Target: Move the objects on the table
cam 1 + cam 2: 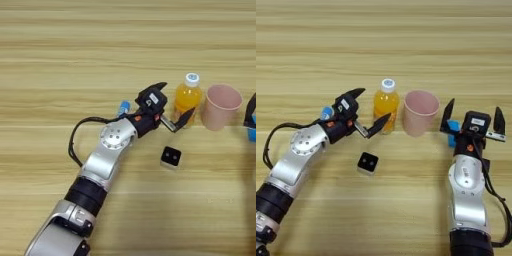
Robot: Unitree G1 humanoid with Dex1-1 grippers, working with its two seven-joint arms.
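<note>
Your left gripper [370,109] is reaching in toward the small orange-drink bottle [386,106], its two black fingers spread wide. One finger [355,93] is pointing toward the bottle's far side, while the other [380,125] is held above the table with its tip in front of the bottle's middle; whether it is touching, you cannot tell. Nothing is sitting between the fingers, so the gripper is holding nothing.

The bottle is standing upright on the wooden table [384,45], white cap on top, just beside the pink tapered cup [420,112], which is standing open-mouth up to its right. The two look close but apart.

The small black cube with white sides [367,163] is resting on the table nearer you, below the left gripper and well clear of the bottle.

A blue-and-white tube [124,106] is peeking out from behind your left wrist, mostly hidden by the arm.

Your right gripper [472,116] is hovering to the right of the cup, its fingers pointing up and standing far apart, gripping nothing. A blue part [453,133] is showing just beside its left finger.
</note>
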